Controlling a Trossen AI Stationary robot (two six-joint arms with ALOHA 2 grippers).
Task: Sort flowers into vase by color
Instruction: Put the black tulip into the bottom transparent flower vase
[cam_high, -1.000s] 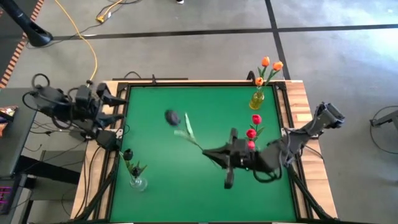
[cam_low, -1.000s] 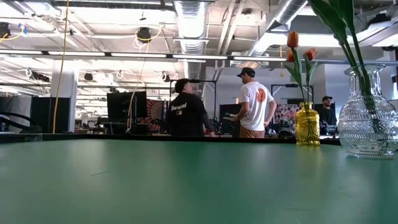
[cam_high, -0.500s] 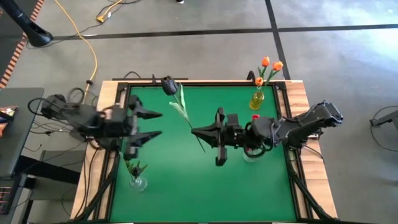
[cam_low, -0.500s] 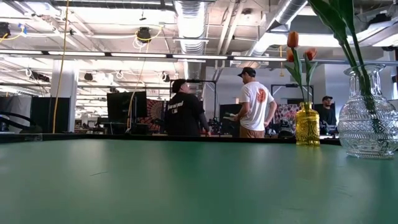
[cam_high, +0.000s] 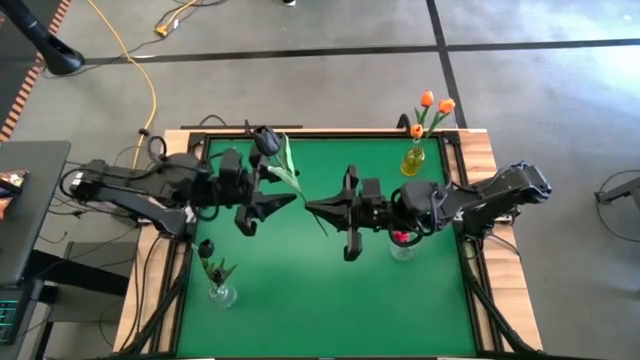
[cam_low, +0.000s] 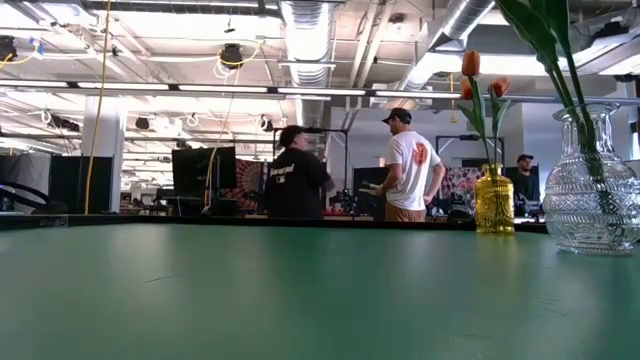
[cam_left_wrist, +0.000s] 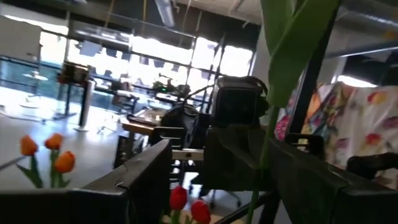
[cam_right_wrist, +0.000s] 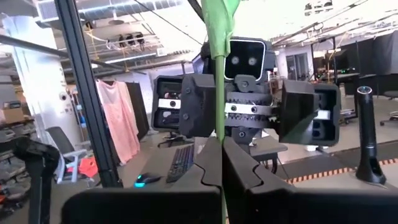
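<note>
Dark tulip is mid-handover above the worktop, not lying on it. Head is up near the far edge, left of centre; the stem runs from there diagonally toward the worktop's middle, so the long axis goes far-left to centre.

Right gripper has its fingers together, clamped on the lower end of that stem. The right wrist view confirms it: the stem rises straight out from between the closed fingers, with the left arm's gripper facing it head-on just behind.

Left gripper is spread wide, one finger either side of the stem about midway along, not closed yet. From its wrist view the stem passes between its fingers.

Key relation: both grippers meet nose to nose along the worktop's width, with the stem crossing between them at an angle. Left gripper sits nearer the head, right nearer the tail.

My read: left needs to close on the stem before right lets go. The clear vase with a dark flower sits near the left edge toward the near corner, left arm's side, so that's the likely destination. Red flowers and orange flowers are on the right side.
</note>
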